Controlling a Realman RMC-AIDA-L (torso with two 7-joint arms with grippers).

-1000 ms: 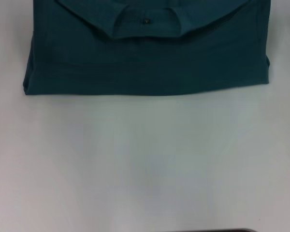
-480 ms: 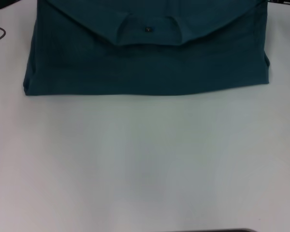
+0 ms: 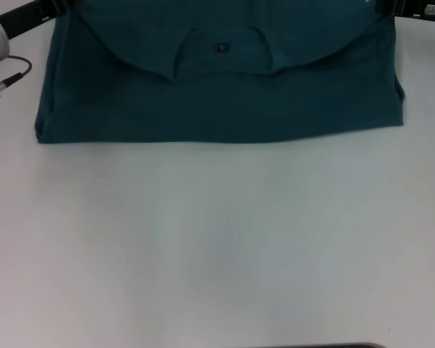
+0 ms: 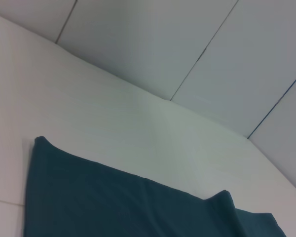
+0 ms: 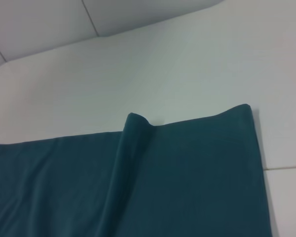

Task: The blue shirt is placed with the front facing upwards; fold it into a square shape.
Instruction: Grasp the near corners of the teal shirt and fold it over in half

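The blue shirt point(image 3: 217, 101) lies on the white counter point(image 3: 217, 246) as a wide folded band. Its near edge runs straight across, and its collar point(image 3: 221, 54), with a small dark label point(image 3: 222, 48), sits on top toward the far side. The sides look tucked in already, so by my reading the lengthwise folds are done and the step in hand is the fold across the length that turns the band into a square.

In the head view the left arm point(image 3: 25, 22) shows only as a dark bar with a cable at the shirt's far left corner, and the right arm point(image 3: 420, 9) only as a dark sliver at the far right corner. Only part of each claw is visible, but both seem to be pinching cloth.

The left wrist view looks over a flat stretch of shirt with a small raised ridge point(image 4: 224, 197) of fabric at its far edge. The right wrist view shows a similar stretch with a rolled pleat point(image 5: 133, 123) and a square corner point(image 5: 244, 111). So the cloth lies directly below and ahead of each claw, close in.

The next move likely calls for both claws to lay the upper layer down evenly and let go together, keeping the tucked sides from slipping out.
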